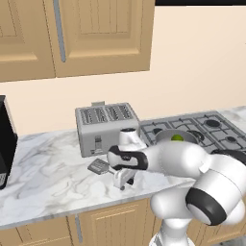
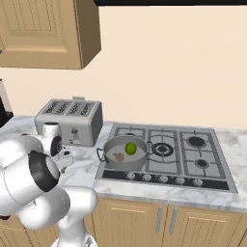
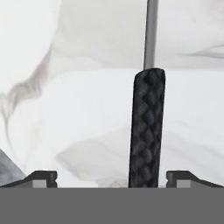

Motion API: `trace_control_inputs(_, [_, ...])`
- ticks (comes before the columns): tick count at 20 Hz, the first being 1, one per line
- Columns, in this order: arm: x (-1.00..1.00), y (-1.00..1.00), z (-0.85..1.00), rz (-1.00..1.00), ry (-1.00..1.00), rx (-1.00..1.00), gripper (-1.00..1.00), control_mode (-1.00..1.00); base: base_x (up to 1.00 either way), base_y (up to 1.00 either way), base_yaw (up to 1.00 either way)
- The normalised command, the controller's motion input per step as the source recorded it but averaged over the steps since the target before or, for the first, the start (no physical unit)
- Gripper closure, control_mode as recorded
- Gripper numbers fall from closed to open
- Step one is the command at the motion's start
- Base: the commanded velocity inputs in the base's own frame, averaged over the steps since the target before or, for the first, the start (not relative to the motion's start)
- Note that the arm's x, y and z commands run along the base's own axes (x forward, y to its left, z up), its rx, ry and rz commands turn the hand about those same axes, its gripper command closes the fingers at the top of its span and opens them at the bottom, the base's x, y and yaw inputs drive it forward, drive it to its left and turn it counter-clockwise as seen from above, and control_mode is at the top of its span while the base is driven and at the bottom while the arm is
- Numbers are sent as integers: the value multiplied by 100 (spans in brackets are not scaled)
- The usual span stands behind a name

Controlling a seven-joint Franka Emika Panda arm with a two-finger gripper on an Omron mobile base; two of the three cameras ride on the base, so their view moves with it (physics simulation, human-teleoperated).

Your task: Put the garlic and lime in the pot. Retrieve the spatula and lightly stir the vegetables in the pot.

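You're on step 2, fetching the spatula (image 3: 146,127): the garlic (image 2: 119,157) and lime (image 2: 130,148) already sit in the pot (image 2: 108,147). Your gripper (image 3: 111,177) stands spread wide, straddling the black handle lying on the counter (image 1: 43,173). Next, I'd close squarely on that handle, then lift.

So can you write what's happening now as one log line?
garlic + lime: in pot | gripper: open, straddling spatula handle | spatula: on counter
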Motion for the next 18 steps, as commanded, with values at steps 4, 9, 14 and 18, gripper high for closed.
trace_control_inputs(4, [17, 0, 0, -1, 0, 0, -100, -100, 0, 0, 0])
trace_control_inputs(9, [10, 0, -1, -4, 0, 0, -100, -100, 0, 0, 0])
trace_control_inputs(14, [20, 0, -8, -5, 0, 0, -100, -100, 0, 0, 0])
trace_control_inputs(18, [12, 0, -19, -5, -1, 0, -100, -100, 0, 0, 0])
